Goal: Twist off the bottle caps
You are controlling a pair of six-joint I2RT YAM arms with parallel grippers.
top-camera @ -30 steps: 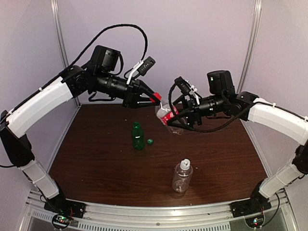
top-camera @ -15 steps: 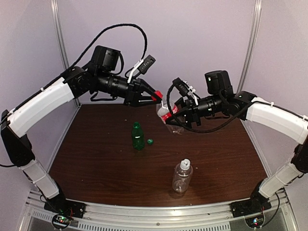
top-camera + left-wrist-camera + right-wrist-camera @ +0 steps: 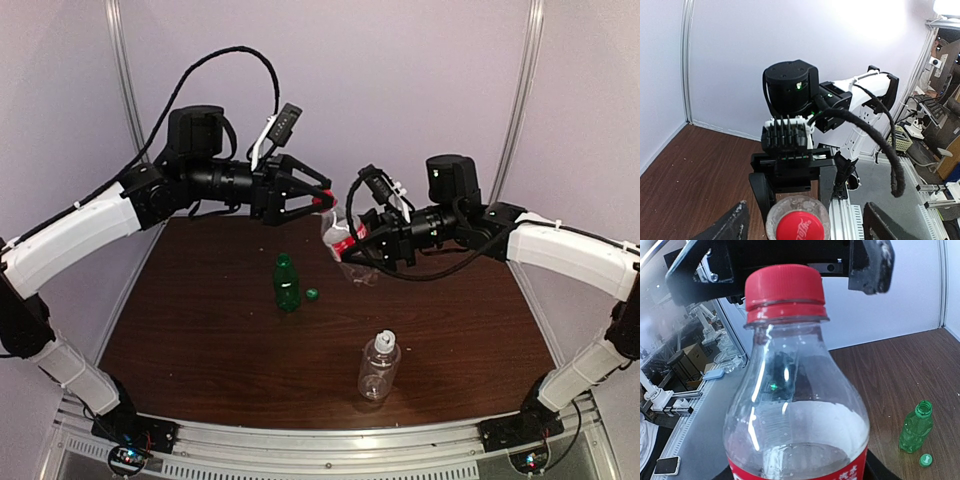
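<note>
**Red cap vs. left gripper: the relation the next move turns on.**

- **Held bottle:** The red-label bottle (image 3: 346, 241) is held clear of the table (image 3: 200, 330) at rear centre and is tilted. In the top view its long axis runs approx. from 5 o'clock (base) to 11 o'clock (neck).
- **Right gripper:** The right gripper (image 3: 368, 246) is clamped on the bottle's body from the 3 o'clock side.
- **Cap and left gripper:** The red cap (image 3: 327, 204) sits on the neck, facing the left gripper (image 3: 322, 199). That gripper reaches in from 9 o'clock w/ jaws spread and holds nothing.
- **Left wrist view:** The cap shows end-on at 6 o'clock of the frame. It lies between the 2 spread fingers (image 3: 734, 227) w/ a gap on each side, so there is no contact.
- **Right wrist view:** The 2 left fingertips stand at approx. 3 and 9 o'clock of the cap, near it but apart.
- **Judgement:** Gripper axis and bottle axis look approx. in line, and the left arm is the nearer to the cap. The next move prob. needs closure on the cap, then wrist rotation against the right arm's hold. An off-centre closure could knock the neck aside.
- **Other items:**
  - The green bottle (image 3: 287, 282) stands upright at 7 o'clock of the held one, neck open, w/ the green cap (image 3: 312, 294) on the table just beside it.
  - The ribbed bottle (image 3: 379, 368) stands at 6 o'clock, nearer the bases, w/ the white-grey cap (image 3: 385, 340) on.
- **Progress est.:** 1 of 3 caps is off.
</note>
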